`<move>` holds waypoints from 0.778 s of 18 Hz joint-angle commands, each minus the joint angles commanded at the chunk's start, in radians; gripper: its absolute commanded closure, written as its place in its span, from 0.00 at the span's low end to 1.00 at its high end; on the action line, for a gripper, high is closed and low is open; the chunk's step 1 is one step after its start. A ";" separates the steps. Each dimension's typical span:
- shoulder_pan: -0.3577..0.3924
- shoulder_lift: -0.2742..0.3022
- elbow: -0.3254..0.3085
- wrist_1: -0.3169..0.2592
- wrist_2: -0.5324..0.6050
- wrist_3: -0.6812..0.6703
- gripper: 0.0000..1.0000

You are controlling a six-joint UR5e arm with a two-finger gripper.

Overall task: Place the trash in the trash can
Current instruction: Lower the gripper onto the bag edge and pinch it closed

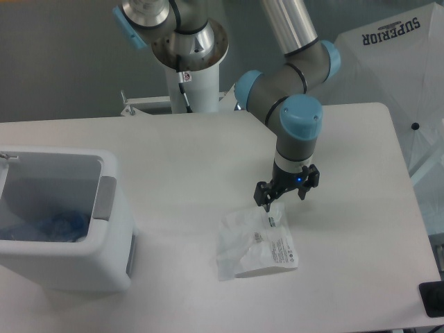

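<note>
The claw hangs low over the desk, pointing straight down at the upper right corner of the bag. Its 2 fingers stand wide apart, and they grip nothing; the left-hand fingertip in this view sits at the bag's top edge, though I cannot tell whether it touches the plastic. A blue light glows on the claw's body.

The bag lies flat and crumpled on the desk, clear with a white printed label on its right half. It is well apart from the bin, which stands at the desk's left edge with its grey side panel facing the bag. Inside the bin something bluish lies at the bottom, too blurred to name for certain.

Behind the desk's far right corner stands a white cover printed with "SUPERIOR". A small black object sits at the near right corner.
</note>
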 joint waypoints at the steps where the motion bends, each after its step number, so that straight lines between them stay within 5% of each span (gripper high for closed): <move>1: 0.000 -0.005 -0.005 0.002 0.002 0.000 0.00; 14: -0.032 -0.037 0.005 0.005 0.008 -0.014 0.00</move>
